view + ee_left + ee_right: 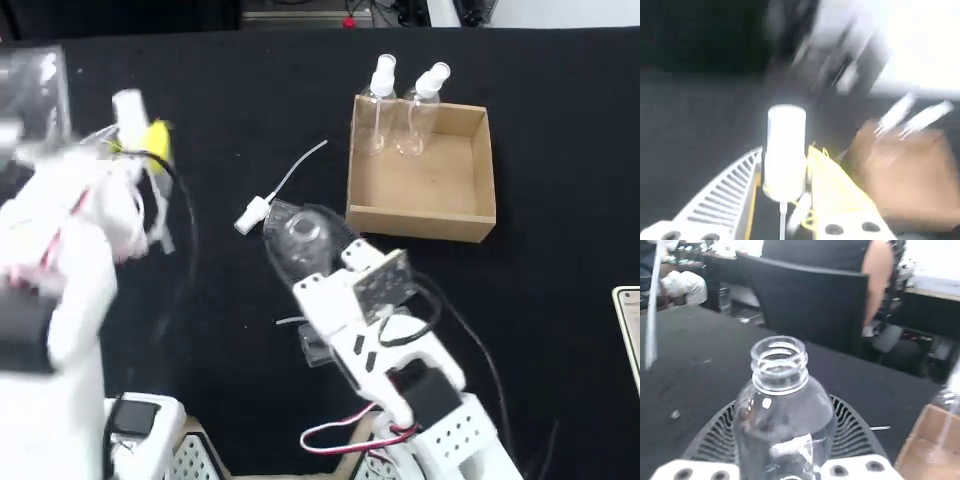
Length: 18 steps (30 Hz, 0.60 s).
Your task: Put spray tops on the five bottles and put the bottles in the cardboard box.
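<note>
My left gripper [138, 135] is raised over the table's left side, shut on a white spray top [129, 105]. In the left wrist view that spray top [785, 150] stands between a white finger and a yellow finger [835, 190]. My right gripper [300, 240], near the table's middle, is shut on a clear bottle [301, 233] with an open neck. The bottle [781, 390] stands upright between black ribbed fingers [714, 436]. A loose spray top [253, 213] with a long tube lies just left of it. The cardboard box [425, 215] holds two capped bottles [378, 110] [420, 112].
The box [932, 450] is to the right of the held bottle, close by. A thin white tube [653, 305] hangs at the edge of the right wrist view. A flat pale object [628, 310] lies at the table's right edge. Black cloth covers the table [230, 90].
</note>
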Tool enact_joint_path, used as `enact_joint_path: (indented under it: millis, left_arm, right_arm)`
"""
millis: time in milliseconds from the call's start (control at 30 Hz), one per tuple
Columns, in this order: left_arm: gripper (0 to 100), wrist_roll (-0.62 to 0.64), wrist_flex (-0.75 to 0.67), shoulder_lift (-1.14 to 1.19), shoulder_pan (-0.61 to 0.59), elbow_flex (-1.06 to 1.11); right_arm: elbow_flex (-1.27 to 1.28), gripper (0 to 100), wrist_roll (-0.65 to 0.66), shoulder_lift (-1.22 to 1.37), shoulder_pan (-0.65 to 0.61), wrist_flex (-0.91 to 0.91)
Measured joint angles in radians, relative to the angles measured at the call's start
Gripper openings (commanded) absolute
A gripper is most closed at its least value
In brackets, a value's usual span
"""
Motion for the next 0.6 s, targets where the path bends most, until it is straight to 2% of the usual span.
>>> enact_joint_path:
  millis: [233, 500, 600]
  left_arm:
    - [4, 0.009, -0.203, -0.14, 0.296, 0.0]
    - [4, 0.049, -0.302, -0.127, 0.47, 0.017]
    - [4, 0.051, -0.305, -0.084, 0.494, 0.017]
  right_arm:
    - [0.044, 1.5, 0.0, 0.0, -0.032, -0.032]
    - [0.049, 1.5, 0.0, 0.0, -0.032, -0.037]
    - [0.049, 1.5, 0.0, 0.0, -0.032, -0.037]
